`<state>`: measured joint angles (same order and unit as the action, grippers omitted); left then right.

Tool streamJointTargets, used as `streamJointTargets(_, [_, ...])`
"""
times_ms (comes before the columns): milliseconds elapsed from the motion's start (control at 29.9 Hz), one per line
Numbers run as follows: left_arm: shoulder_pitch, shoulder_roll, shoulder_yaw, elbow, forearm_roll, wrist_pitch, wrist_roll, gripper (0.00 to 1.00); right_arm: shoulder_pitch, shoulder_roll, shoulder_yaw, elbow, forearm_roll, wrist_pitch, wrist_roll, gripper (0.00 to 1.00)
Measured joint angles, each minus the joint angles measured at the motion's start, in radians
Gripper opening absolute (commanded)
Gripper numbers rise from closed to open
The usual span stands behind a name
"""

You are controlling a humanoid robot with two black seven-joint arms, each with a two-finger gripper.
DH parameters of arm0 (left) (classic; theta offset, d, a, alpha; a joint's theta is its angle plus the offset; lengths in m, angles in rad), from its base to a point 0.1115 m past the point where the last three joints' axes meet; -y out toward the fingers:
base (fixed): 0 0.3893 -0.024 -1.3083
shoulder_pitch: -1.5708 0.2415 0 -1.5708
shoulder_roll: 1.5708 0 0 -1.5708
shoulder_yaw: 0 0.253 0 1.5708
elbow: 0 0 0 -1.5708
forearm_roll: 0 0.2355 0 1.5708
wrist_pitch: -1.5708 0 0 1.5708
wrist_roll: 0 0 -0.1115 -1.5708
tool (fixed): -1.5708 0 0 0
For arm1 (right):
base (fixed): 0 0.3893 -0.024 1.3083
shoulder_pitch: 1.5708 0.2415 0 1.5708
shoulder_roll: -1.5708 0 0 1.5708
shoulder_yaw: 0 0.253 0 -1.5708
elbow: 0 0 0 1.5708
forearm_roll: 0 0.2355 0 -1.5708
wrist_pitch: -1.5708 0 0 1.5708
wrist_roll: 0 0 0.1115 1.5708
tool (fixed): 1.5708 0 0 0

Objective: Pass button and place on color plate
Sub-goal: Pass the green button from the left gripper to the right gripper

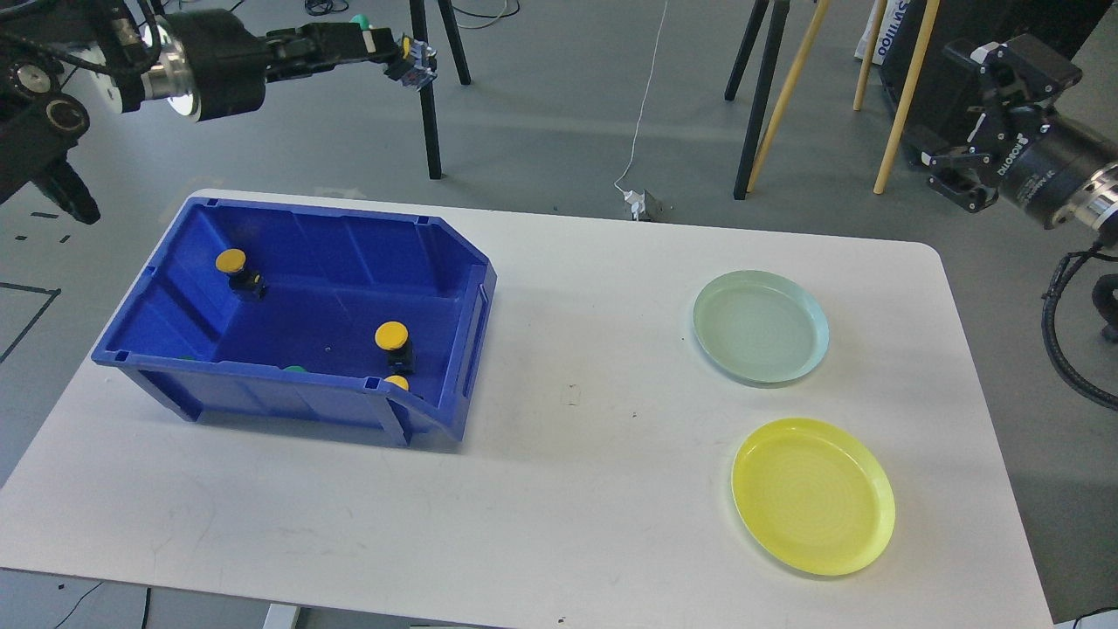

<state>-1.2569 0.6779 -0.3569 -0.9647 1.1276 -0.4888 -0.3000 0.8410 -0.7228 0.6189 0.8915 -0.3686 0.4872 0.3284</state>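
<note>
Left jaws [410, 59] clamping green button [407, 47] above grey floor [559, 131].

A blue bin [349, 262] stands on the left of the white bench [568, 472], with yellow-capped buttons inside: one [234, 266] near its far left wall, another [394, 342] near its front right. The left pincer [410, 61], raised beyond the bin, grips a green button [407, 48]. The right pincer [978, 131] hangs with fingers apart, beyond a pale green plate [760, 326] and yellow plate [812, 495].
</note>
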Motion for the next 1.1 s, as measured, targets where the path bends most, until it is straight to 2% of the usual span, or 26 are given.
streamJointTargets(167, [-0.051,-0.104,0.011,0.010,-0.266,0.000,0.036,0.27,0.000,0.074,0.082,0.078,0.001,-0.048,0.000,0.98])
streamJointTargets(334, [-0.065,-0.202,0.015,0.021,-0.356,0.000,0.064,0.27,-0.001,0.147,0.104,0.125,-0.001,-0.103,0.000,0.98])
streamJointTargets(635, [-0.076,-0.350,0.016,0.117,-0.383,0.000,0.067,0.27,0.015,0.241,0.120,0.150,-0.004,-0.110,0.002,0.98])
streamJointTargets(1104, [-0.095,-0.417,0.015,0.167,-0.384,0.000,0.067,0.27,0.058,0.329,0.114,0.150,-0.006,-0.109,0.003,0.98])
